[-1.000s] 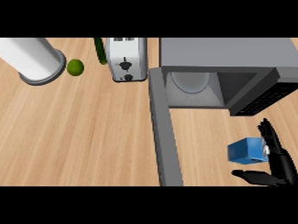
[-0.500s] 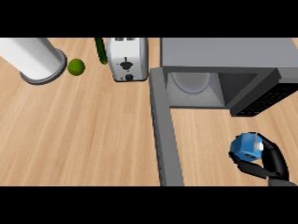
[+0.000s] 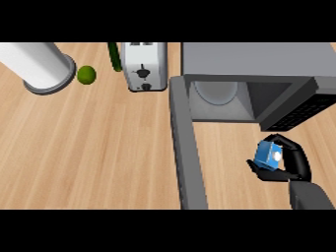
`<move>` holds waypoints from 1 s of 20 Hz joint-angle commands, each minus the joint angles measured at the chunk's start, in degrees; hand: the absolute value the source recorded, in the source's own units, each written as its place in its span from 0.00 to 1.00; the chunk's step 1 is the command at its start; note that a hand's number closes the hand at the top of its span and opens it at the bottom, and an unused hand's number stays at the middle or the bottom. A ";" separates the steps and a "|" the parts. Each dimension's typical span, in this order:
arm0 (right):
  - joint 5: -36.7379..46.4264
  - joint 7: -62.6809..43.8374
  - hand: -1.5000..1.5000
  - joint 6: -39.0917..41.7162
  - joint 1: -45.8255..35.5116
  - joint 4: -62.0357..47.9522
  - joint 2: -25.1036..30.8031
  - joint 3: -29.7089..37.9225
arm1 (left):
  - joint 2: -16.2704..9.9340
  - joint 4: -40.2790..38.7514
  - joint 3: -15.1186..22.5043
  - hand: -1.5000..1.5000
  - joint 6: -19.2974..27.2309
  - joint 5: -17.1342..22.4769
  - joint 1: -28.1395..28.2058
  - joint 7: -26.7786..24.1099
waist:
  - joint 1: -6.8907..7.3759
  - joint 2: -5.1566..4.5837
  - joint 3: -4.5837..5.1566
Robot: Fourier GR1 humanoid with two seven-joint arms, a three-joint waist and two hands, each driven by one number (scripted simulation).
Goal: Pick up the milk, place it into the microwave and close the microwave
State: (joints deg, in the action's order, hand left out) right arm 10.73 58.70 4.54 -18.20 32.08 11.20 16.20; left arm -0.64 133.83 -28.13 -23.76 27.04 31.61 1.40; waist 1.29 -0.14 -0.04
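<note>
In the head view, the right hand (image 3: 290, 165) hides much of the milk (image 3: 268, 154); only a blue face with a pale round spot shows. The black fingers and thumb are curled around the carton and hold it. The grey forearm is cut off by the lower edge, and the left hand does not show at all.

The milk is just in front of the open microwave (image 3: 261, 61), near its dark control side. It seems to be tilted, the long axis leaning toward the upper left, but this is hard to judge.

The microwave is a grey box; its door (image 3: 187, 152) stands open as a long grey slab over the wooden counter (image 3: 83, 147). Inside lies a pale round plate (image 3: 216, 91). Farther left are a boxy toaster (image 3: 144, 66), a green lime (image 3: 86, 74) and a white cylinder (image 3: 36, 64).
</note>
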 commanded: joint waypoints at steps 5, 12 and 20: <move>-0.29 2.67 1.00 3.98 -6.66 -3.74 -1.77 -1.50 | -1.70 2.50 -1.75 0.00 2.77 3.27 -2.78 3.20 | -0.66 0.06 -0.02; -1.22 -5.58 1.00 6.37 -1.91 10.85 -5.55 -6.88 | 0.59 1.78 -2.64 0.00 -1.16 4.04 2.80 -0.74 | -1.14 0.46 0.09; -1.44 -21.70 1.00 -1.20 -3.41 26.98 -10.10 -9.55 | 0.60 1.13 -4.60 0.00 -2.24 4.37 1.42 1.11 | -1.08 0.36 0.07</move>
State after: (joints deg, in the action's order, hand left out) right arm 9.22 43.39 6.48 -20.50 52.92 3.46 7.92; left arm -0.82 133.36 -32.18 -25.26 29.23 33.31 2.09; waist 0.17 0.26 0.03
